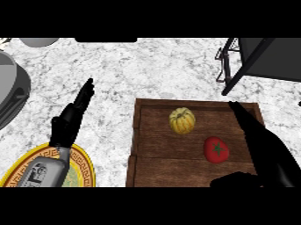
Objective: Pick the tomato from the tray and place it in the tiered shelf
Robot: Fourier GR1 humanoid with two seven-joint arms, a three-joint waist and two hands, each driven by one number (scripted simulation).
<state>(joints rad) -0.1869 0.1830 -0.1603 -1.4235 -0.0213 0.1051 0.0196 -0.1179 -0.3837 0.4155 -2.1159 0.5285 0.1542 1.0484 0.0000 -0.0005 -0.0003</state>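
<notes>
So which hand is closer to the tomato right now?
Right. The right hand is just right of the tomato, over the tray; the left hand is off the tray, by the plate.

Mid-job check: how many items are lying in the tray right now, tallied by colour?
Red: 1, the tomato
Yellow: 1, the ribbed squash
Total: 2 in the tray

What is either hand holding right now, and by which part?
Nothing. Both the left hand and right hand are open; the round red tomato lies on the brown wooden tray.
</notes>
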